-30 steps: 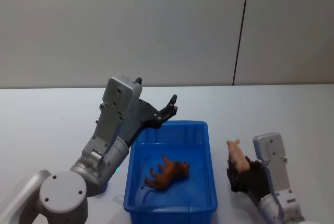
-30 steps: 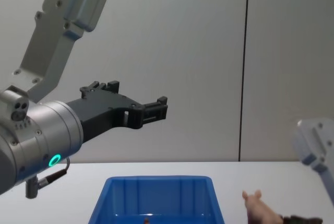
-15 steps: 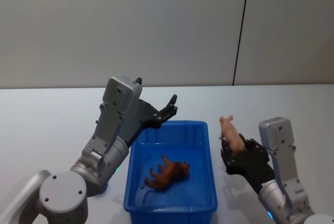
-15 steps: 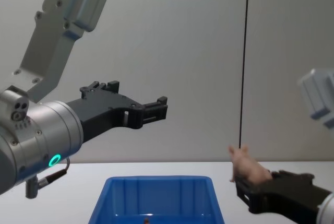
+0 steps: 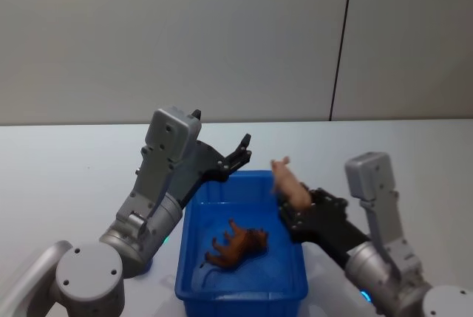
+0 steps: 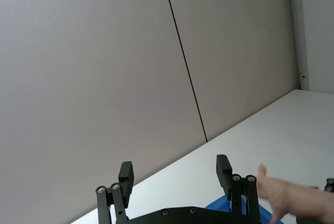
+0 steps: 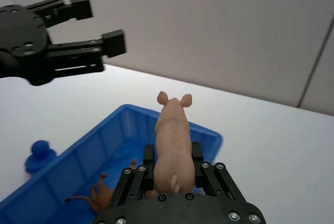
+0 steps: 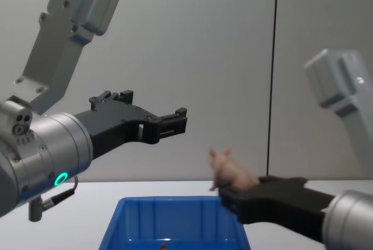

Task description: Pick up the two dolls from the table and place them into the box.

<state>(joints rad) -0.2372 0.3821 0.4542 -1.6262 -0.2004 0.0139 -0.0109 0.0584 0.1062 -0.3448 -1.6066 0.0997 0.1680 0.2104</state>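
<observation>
The pale pink doll (image 5: 290, 184) is held in the air over the right rim of the blue box (image 5: 194, 258), with my right gripper (image 5: 293, 210) shut on it; the right wrist view shows this pink doll (image 7: 173, 143) clamped between the fingers above the box (image 7: 70, 158). The dark brown doll (image 5: 238, 245) lies on the box floor. My left gripper (image 5: 240, 153) hangs open above the box's far left corner, holding nothing. The chest view has the pink doll (image 8: 229, 172) above the box (image 8: 175, 224).
The white table (image 5: 59, 176) extends on all sides of the box. A small blue knob-shaped object (image 7: 40, 154) sits on the table beside the box in the right wrist view. A grey wall stands behind.
My right gripper has lifted the pink doll from the table right of the box and carried it left, over the box's right rim. The left arm has not moved.
</observation>
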